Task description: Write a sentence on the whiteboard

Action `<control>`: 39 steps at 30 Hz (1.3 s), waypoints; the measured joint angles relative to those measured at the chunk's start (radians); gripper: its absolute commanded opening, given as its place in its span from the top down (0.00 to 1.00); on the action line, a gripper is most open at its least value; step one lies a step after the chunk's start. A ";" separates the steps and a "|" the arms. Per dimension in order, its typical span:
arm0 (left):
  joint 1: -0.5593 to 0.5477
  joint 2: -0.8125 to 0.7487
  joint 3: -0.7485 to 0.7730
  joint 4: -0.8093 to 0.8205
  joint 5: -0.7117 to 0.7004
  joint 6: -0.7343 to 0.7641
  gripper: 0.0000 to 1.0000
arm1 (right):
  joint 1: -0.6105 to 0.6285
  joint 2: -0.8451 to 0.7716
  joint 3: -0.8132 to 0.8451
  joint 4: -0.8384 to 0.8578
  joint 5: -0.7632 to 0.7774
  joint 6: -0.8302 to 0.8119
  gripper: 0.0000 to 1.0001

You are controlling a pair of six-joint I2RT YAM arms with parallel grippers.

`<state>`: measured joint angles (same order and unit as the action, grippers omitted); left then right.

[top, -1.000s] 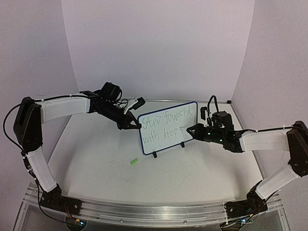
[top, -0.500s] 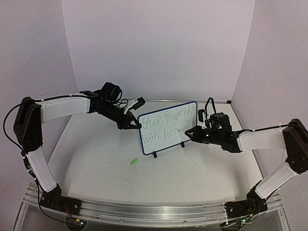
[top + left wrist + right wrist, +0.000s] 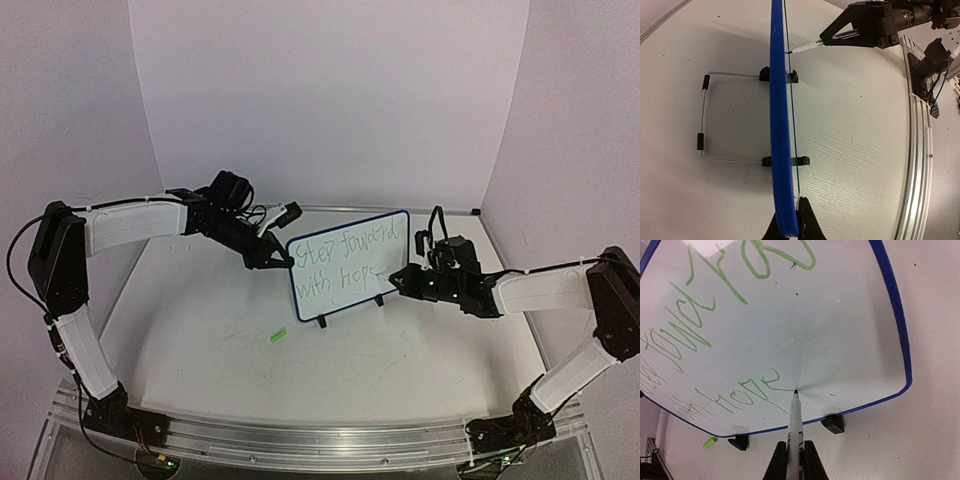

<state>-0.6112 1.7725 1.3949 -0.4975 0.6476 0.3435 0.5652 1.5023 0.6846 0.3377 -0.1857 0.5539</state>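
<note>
green sentence (image 3: 340,262) on whiteboard (image 3: 345,298) reads "step forward with hope"

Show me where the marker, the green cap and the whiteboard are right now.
marker (image 3: 794,417), right wrist view, on its white barrel.
green cap (image 3: 278,337), top external view, on its middle.
whiteboard (image 3: 779,125), left wrist view, on its blue frame, seen edge-on.

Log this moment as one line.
left gripper: shut on whiteboard edge | right gripper: shut on marker | marker tip: touching whiteboard after "hope" | sentence: two green lines
</note>
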 measured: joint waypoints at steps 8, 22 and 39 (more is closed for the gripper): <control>-0.001 0.000 0.000 -0.001 0.000 0.000 1.00 | 0.000 -0.052 -0.024 -0.010 0.064 0.004 1.00; -0.001 0.000 0.000 -0.001 0.000 0.000 1.00 | 0.000 -0.135 -0.089 -0.009 0.099 0.019 1.00; -0.002 0.000 0.000 -0.001 -0.001 0.000 1.00 | 0.000 -0.061 -0.061 0.019 0.080 0.019 1.00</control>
<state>-0.6128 1.7725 1.3949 -0.4980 0.6465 0.3439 0.5652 1.4413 0.6231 0.3564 -0.1059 0.5724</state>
